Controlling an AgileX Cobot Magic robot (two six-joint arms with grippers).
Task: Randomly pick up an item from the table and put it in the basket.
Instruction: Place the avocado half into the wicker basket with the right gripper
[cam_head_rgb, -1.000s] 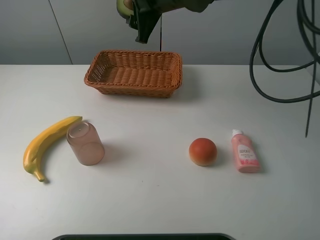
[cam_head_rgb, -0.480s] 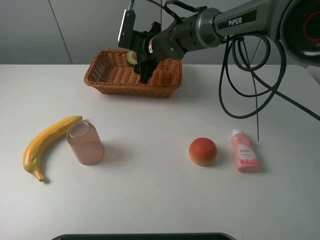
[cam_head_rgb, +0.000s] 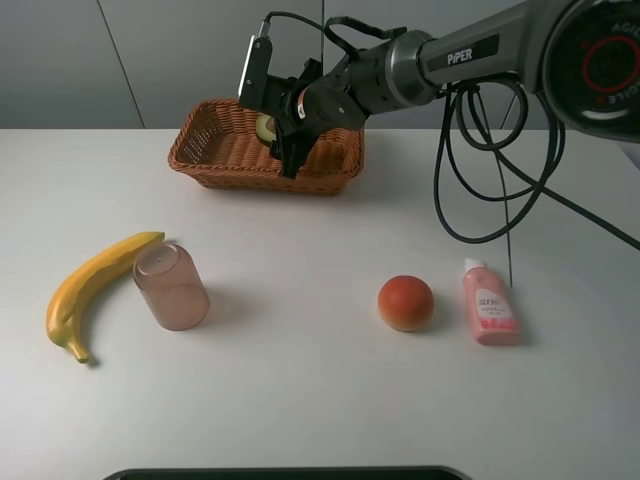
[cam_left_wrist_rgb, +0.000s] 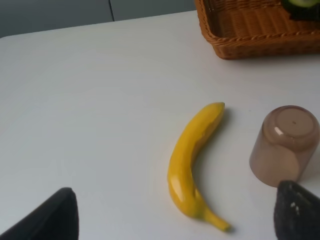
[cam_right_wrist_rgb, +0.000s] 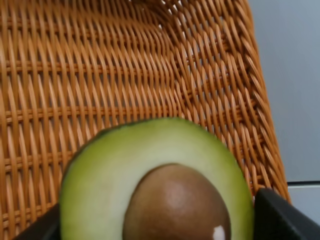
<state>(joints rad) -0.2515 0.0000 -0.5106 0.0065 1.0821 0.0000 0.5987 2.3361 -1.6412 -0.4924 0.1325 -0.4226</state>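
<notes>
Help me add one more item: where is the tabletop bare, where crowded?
Widest bare patch: the middle of the table, between the cup and the round fruit, in front of the basket. The near strip is bare too. Crowded: banana beside cup, bottle beside fruit, and the right gripper with the avocado half over the basket.

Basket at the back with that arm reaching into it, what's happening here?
The right gripper holds a halved avocado low over the basket and has not yet let it go. The banana, cup, round fruit and pink bottle sit on the table, with nothing touching them.
</notes>
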